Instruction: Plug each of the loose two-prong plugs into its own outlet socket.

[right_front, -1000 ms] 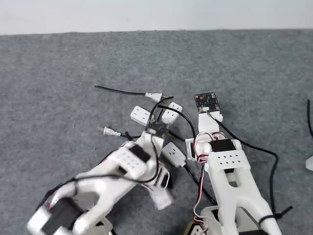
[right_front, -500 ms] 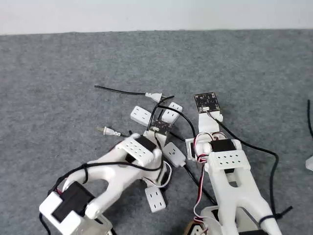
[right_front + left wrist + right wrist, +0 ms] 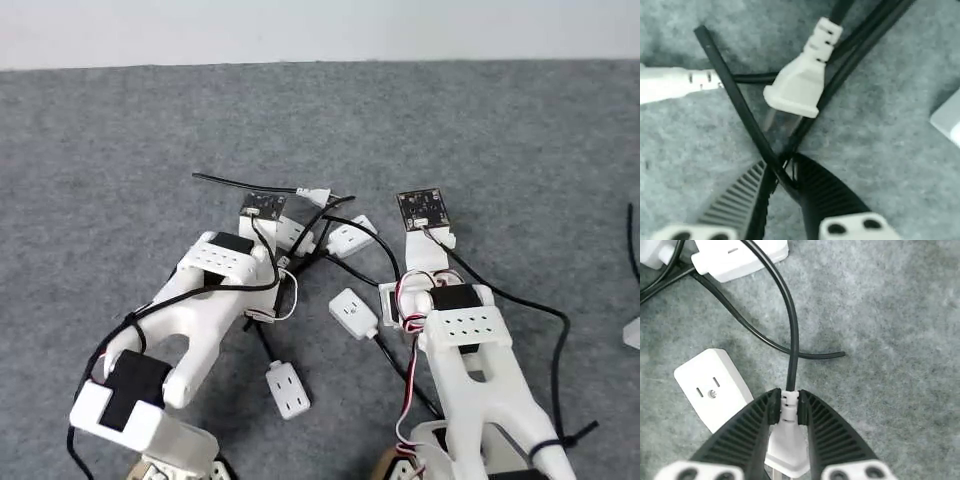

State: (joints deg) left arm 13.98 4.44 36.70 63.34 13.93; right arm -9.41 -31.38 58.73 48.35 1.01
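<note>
Currently the right gripper [image 3: 786,402] is clamped on the ribbed neck of a white two-prong plug [image 3: 785,452]. The plug's black cord [image 3: 792,335] runs straight out from between the black ribbed fingers [image 3: 827,435]. Just beside that gripper lies a white rectangular outlet socket [image 3: 715,390], slots up and not touching the plug. Two more white outlet blocks [image 3: 740,257] sit farther off with cords across them. On the other side, the left gripper [image 3: 782,170] is narrow, its tips pinched on a thin black cable [image 3: 740,105] that crosses the grey carpet [image 3: 900,165]. Just past those tips a second white two-prong plug [image 3: 797,87] lies loose on crossed cords, its prongs [image 3: 771,119] bare and pointing toward the gripper. High view: the left arm [image 3: 200,290] is in the lower left of the frame and the right arm [image 3: 465,350] in the lower right, both wrists toward the cord tangle at centre. A centre socket [image 3: 353,312] lies between the arms and a lower socket [image 3: 287,389] sits at lower centre near the left arm, both showing bare slots. An upper socket [image 3: 350,237] sits in the tangle just above centre.
</note>
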